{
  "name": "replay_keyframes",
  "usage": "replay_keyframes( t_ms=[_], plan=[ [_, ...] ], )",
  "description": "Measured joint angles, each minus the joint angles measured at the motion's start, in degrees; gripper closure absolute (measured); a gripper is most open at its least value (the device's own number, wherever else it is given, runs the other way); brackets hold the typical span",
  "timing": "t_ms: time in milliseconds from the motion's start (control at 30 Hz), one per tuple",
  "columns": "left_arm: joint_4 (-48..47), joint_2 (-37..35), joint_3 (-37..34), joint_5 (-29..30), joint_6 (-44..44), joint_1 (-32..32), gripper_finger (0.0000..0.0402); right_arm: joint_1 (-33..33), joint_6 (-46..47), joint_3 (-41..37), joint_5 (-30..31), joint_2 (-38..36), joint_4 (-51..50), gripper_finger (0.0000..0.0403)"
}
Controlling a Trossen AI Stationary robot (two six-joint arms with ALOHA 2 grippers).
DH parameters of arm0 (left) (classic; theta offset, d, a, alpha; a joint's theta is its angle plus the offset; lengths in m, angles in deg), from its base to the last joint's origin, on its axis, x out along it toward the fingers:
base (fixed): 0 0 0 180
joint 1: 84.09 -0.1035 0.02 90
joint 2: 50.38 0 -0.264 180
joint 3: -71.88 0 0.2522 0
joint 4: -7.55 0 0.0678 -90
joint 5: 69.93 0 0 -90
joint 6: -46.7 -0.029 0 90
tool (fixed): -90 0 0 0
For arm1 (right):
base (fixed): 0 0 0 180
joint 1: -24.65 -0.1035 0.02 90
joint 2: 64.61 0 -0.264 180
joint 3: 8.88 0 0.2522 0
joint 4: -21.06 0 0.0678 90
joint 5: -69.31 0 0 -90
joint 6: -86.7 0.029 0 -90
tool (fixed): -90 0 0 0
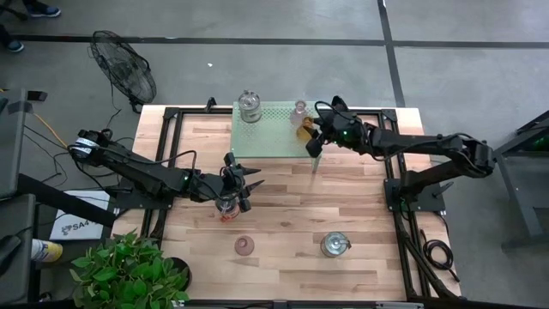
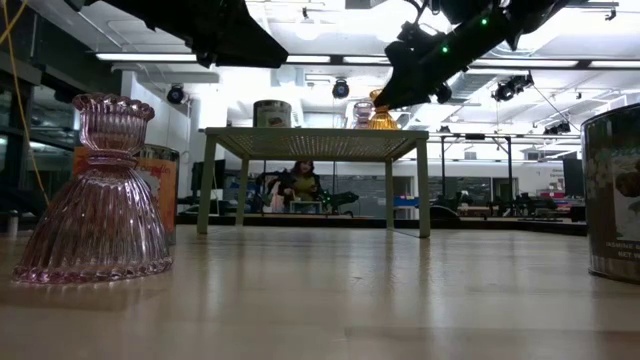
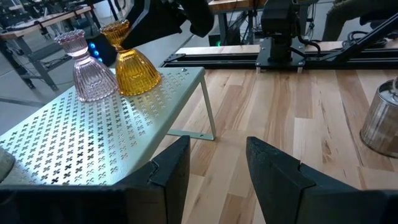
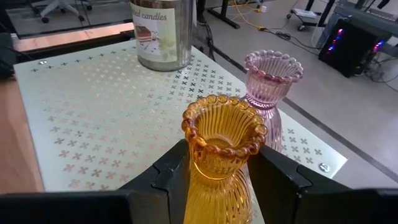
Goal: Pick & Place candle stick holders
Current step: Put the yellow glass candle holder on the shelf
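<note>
An amber holder stands on the green perforated shelf near its right end, beside a pale pink holder. My right gripper is shut on the amber one. A silvery jar stands at the shelf's far left. My left gripper is open and empty, hovering over the table in front of the shelf, above another jar. A second pink holder and a silvery jar stand on the table near its front. My right gripper pinches the amber holder's narrow neck, just under its beaded rim, between its two fingers. The fingers come slanting down from the table's right side. The holder stands about upright with its flared base on the shelf.
The shelf stands on thin legs at the table's far middle. Black rails run along both table sides. A fan and a plant sit off the left edge. A person shows far behind the table.
</note>
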Motion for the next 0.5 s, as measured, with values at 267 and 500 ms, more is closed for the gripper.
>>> replay_keyframes(
  t_ms=[267, 500],
  plan=[
    [0.0, 0.0, 0.0, 0.0, 0.0, 0.0, 0.0247, 0.7, 0.1, 0.0, -1.4, 0.0, 0.0, 0.0261],
    [0.0, 0.0, 0.0, 0.0, 0.0, 0.0, 0.0247, 0.7, 0.2, 0.0, -1.3, 0.0, -0.7, 0.0245]
  ],
)
